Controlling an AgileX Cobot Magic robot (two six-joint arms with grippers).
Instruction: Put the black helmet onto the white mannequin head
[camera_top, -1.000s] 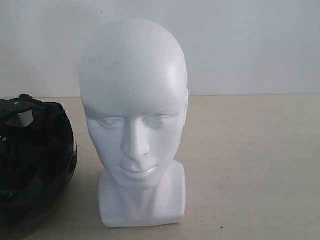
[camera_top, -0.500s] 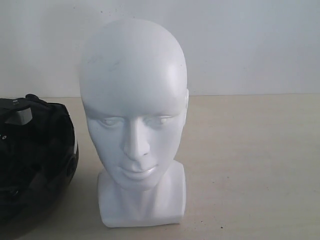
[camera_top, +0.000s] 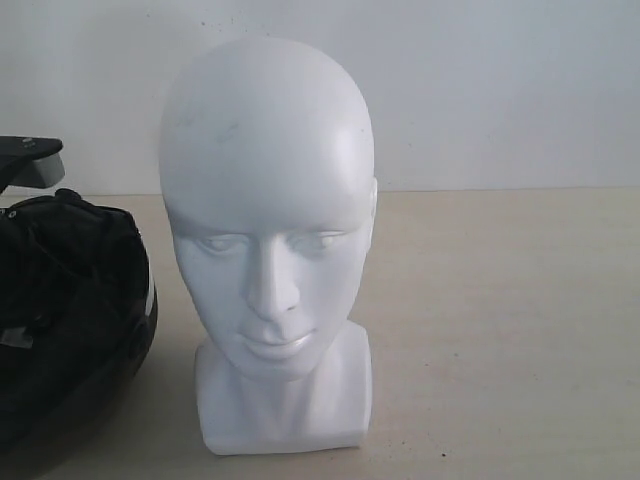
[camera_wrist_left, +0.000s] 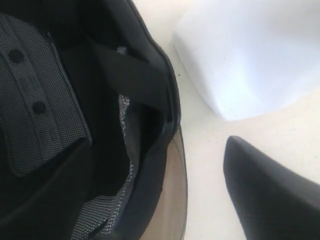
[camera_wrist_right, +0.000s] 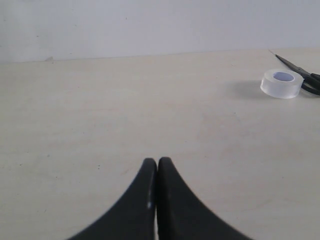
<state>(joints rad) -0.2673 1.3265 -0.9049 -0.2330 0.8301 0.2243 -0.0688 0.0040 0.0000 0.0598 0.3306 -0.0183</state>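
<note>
While black helmet (camera_top: 72, 300) lies opening-up — white mannequin head (camera_top: 265, 200) upright just beside.

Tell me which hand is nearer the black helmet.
Left. The left hand hangs just above the black helmet, one finger beside the visor; the right hand is shut over the table, with no helmet in its view.

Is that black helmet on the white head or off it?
Off. The white mannequin head is bare, and the black helmet sits beside it, its padded inside showing in the left wrist view.
</note>
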